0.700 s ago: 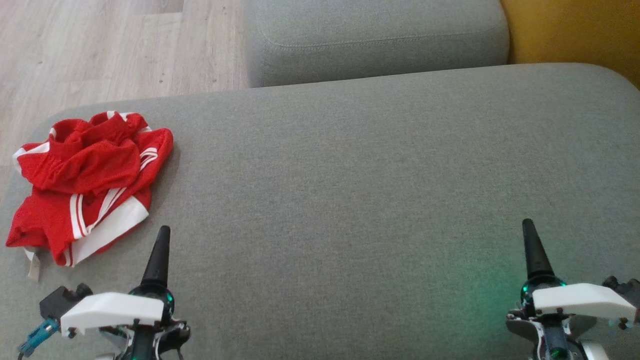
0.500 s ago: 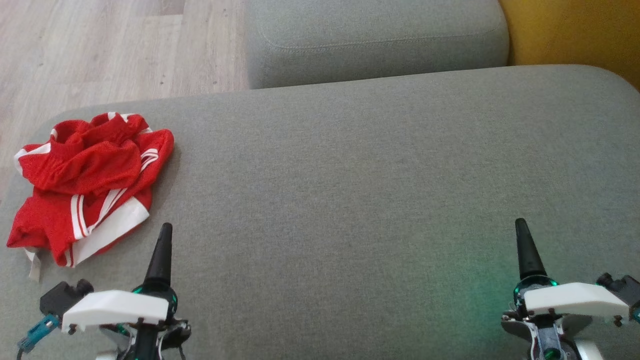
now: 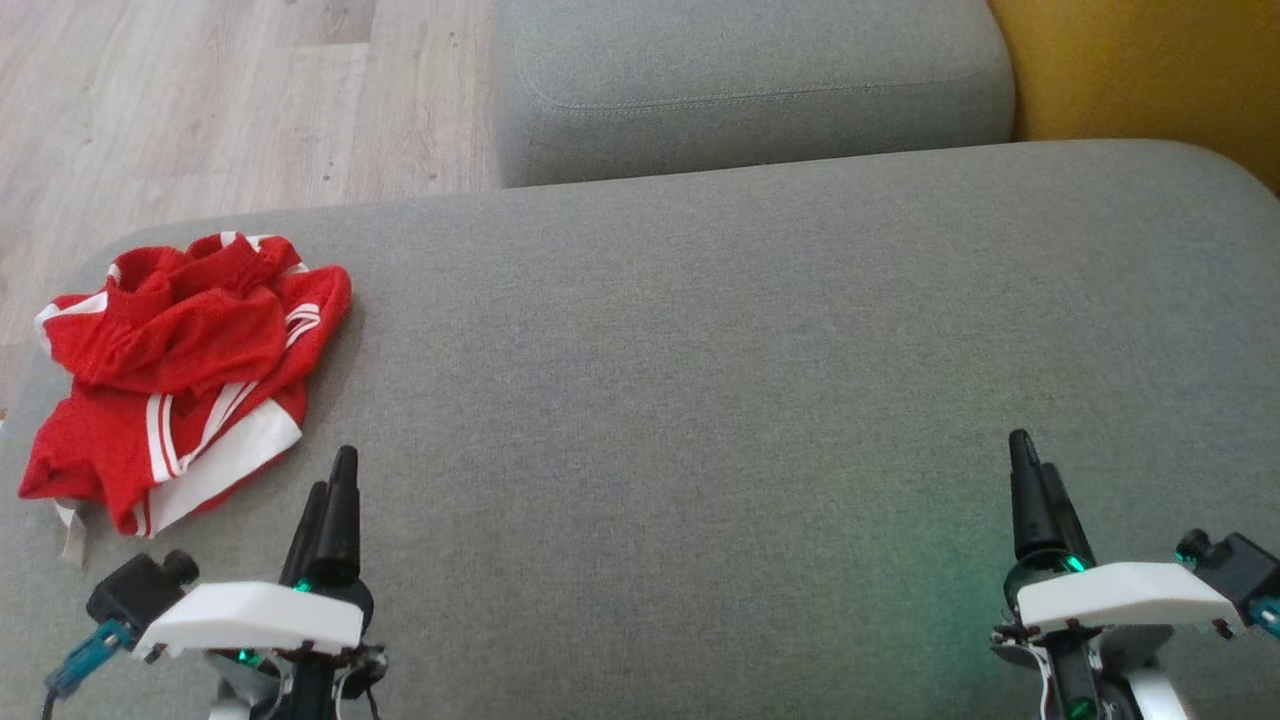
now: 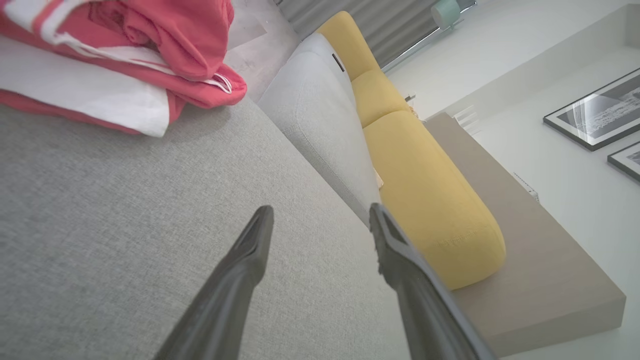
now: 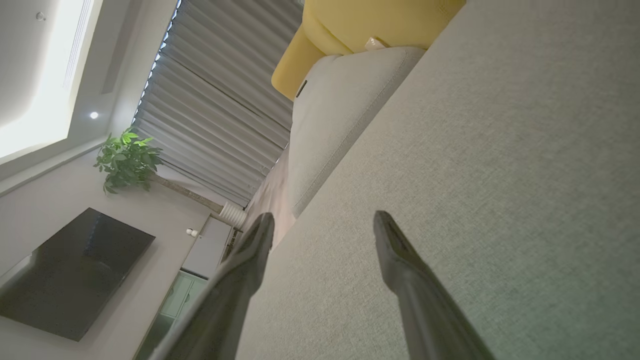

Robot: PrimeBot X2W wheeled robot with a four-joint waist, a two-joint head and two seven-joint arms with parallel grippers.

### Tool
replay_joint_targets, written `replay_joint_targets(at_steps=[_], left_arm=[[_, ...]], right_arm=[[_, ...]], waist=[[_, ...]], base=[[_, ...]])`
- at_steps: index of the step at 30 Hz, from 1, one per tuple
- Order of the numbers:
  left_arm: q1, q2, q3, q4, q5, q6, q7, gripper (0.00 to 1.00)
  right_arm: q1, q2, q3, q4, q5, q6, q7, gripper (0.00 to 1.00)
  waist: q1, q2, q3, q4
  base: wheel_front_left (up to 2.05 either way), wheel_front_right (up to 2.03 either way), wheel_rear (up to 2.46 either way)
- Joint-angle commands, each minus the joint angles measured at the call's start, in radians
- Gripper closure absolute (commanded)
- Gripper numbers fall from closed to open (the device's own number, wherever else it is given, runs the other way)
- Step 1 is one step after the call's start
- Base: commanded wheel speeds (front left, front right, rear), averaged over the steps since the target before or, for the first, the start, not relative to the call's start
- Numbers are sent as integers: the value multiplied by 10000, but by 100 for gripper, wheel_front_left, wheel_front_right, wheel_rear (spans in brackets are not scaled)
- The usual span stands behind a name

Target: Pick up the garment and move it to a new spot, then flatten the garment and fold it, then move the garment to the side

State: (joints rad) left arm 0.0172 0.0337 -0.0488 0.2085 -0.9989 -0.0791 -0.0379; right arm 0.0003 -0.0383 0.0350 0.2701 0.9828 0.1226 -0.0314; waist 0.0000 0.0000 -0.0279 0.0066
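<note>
The left gripper [image 3: 332, 470] and right gripper [image 3: 1032, 452] stand spread wide, empty. The garment [image 3: 170, 370] lies ahead-left of the left one.

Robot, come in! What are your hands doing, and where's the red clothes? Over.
Left hand open, empty. Right hand open, empty. Red garment crumpled, untouched, at left end of grey cushion. Nothing blocking.
</note>
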Motion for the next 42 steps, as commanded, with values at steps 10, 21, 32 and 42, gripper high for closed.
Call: replay_joint_targets(at_steps=[10, 21, 32, 42], left_arm=[[-219, 105, 123, -504, 1299, -8, -368, 0], [-125, 111, -23, -626, 2488, -36, -689, 0], [12, 123, -93, -903, 3987, -48, -1040, 0], [96, 133, -232, -1124, 5023, -132, -1303, 0]], right_arm=[[-296, -72, 212, -639, -1258, 39, -416, 0], [-213, -80, 548, -769, -2590, 47, -740, 0], [-88, -89, 758, -868, -4083, 54, -1095, 0], [-60, -96, 957, -995, -5175, 60, -1359, 0]], waist=[[0, 0, -49, 18], [0, 0, -100, 22], [0, 0, -172, 154], [0, 0, -239, 181]], base=[[0, 0, 0], [0, 0, 0], [0, 0, 0], [0, 0, 0]])
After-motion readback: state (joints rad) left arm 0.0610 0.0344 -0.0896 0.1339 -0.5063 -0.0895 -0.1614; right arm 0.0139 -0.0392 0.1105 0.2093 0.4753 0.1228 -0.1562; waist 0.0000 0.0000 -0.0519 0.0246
